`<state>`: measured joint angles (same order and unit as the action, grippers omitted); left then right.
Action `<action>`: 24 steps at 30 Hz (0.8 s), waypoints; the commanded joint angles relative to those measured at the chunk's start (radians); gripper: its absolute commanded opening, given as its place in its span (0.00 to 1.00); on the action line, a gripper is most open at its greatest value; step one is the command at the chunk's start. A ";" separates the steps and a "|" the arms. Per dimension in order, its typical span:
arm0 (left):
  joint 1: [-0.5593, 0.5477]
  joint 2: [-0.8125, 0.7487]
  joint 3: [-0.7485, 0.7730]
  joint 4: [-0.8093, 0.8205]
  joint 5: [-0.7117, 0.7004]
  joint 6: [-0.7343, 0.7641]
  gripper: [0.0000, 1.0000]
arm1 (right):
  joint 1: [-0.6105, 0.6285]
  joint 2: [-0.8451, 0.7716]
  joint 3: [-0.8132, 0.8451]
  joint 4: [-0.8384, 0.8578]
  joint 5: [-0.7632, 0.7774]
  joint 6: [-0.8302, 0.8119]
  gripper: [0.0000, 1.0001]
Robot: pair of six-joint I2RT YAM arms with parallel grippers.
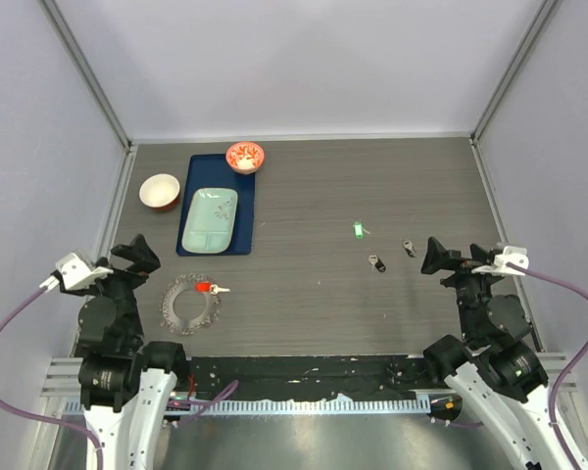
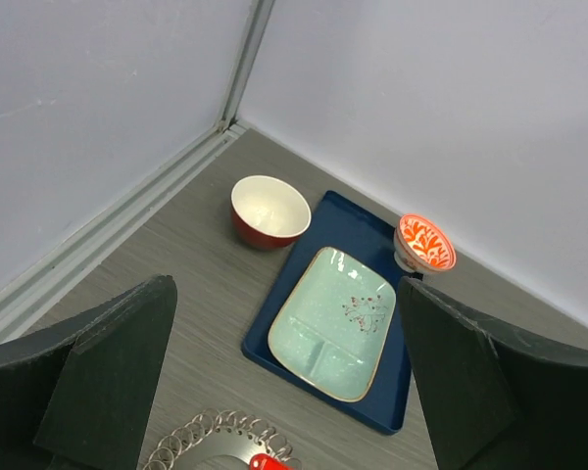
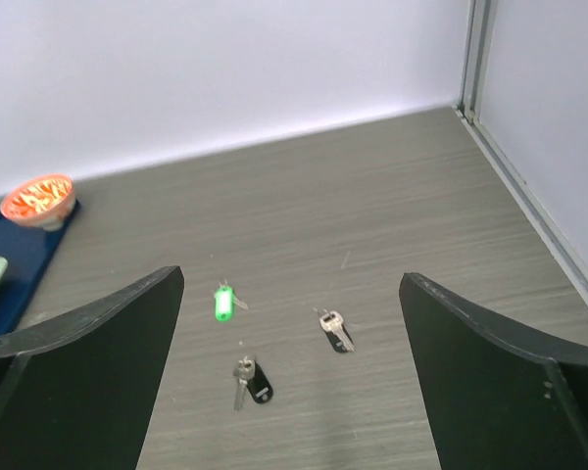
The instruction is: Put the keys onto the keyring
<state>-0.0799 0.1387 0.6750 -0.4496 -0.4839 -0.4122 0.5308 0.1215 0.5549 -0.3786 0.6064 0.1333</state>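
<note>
Left gripper [image 1: 132,266] and right gripper [image 1: 443,269] both gaping wide, holding nothing. Keyring [image 1: 189,304] lying near left gripper, red key [image 1: 208,288] resting at rim. Green key [image 1: 358,230] and two dark keys [image 1: 376,262] lying loose on bench [image 1: 304,196] before right gripper. Advising: pinching key by plastic head, keeping hole clear, left gripper steadying keyring.

table [image 1: 314,186] | on it: keyring [image 1: 170,308], green key [image 1: 358,230], two dark keys [image 1: 375,262], blue tray [image 1: 245,220], red bowl [image 1: 160,191]
</note>
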 commanded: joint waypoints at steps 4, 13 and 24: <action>0.014 0.094 0.015 0.019 0.045 -0.019 1.00 | 0.005 -0.075 -0.021 0.089 -0.039 -0.009 1.00; 0.015 0.283 0.043 -0.096 0.079 -0.141 1.00 | 0.008 -0.109 -0.041 0.098 -0.092 0.011 1.00; -0.001 0.634 -0.060 -0.228 0.349 -0.392 1.00 | 0.021 -0.118 -0.041 0.099 -0.112 0.011 1.00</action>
<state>-0.0715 0.6678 0.6678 -0.6312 -0.2710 -0.7124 0.5430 0.0090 0.5156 -0.3206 0.5148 0.1375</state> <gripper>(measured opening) 0.996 0.996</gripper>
